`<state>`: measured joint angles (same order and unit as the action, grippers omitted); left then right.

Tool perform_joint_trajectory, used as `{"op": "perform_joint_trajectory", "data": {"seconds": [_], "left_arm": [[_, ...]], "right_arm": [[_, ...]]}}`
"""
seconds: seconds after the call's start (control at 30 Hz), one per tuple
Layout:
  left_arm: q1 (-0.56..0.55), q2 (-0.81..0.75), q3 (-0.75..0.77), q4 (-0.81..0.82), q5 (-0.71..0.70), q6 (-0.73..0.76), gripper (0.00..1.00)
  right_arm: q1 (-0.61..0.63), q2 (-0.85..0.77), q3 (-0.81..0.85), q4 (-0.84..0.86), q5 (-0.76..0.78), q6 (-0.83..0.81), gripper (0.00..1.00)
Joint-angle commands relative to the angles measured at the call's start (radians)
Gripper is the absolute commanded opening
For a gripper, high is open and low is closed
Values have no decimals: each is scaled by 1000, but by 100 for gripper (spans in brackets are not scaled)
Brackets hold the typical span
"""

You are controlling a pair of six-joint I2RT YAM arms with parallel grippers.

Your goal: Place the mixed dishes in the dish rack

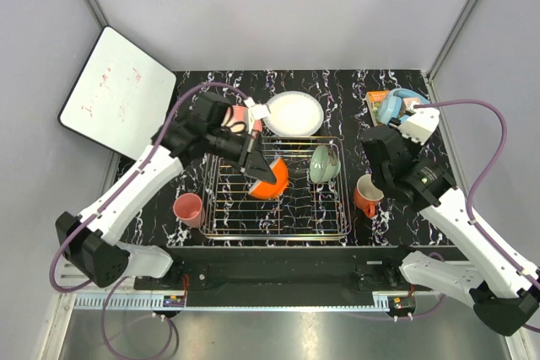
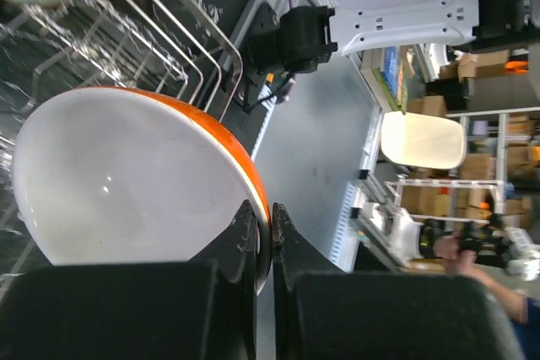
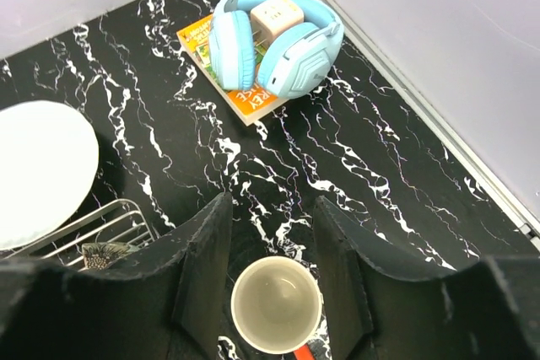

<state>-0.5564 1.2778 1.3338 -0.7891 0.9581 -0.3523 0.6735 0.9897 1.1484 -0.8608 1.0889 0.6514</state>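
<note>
The left hand (image 2: 263, 212) pinches the rim of the orange, cream-lined bowl (image 2: 126, 183) over the silver wire dish rack (image 1: 270, 236), probably lowering it in next, while the right hand (image 3: 272, 204) hangs spread above the orange handled mug (image 3: 277, 305).

The left arm (image 1: 126, 196) and right arm (image 1: 472, 229) have white link shells and black joint housings. A purple cable (image 1: 503, 137) runs along each. The right gripper (image 3: 272, 208) has black fingers (image 3: 202, 259).

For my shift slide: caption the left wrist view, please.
Left gripper pinches the rim of the orange bowl, cream inside, with the dish rack wires behind it.
</note>
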Motion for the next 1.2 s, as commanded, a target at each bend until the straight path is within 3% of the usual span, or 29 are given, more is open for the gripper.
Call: {"op": "perform_joint_trajectory", "data": {"seconds": [0.0,0.13,0.17,0.4,0.6,0.8,1.17], "left_arm": [[-153,29,60,159,93,-132,0],[-269,123,94,235,82,-186,0],[-287,139,79,285,80,-279,0],[-309,202,-119,811,4,-658,0],[-312,276,-185,1051,-131,-841,0],[-332,373,-151,1157,-205,-916,0],[-338,379,-240,1127,-277,-930,0]], "right_arm": [[-20,-42,-13,22,26,16,50],[-29,-42,-7,-3,26,33,49],[-31,-42,-4,-20,23,40,49],[-32,-43,8,-90,-1,106,46],[-32,-46,13,-116,-32,129,45],[-34,-34,17,-122,-52,169,43],[-32,-69,16,-161,-57,183,42]]}}
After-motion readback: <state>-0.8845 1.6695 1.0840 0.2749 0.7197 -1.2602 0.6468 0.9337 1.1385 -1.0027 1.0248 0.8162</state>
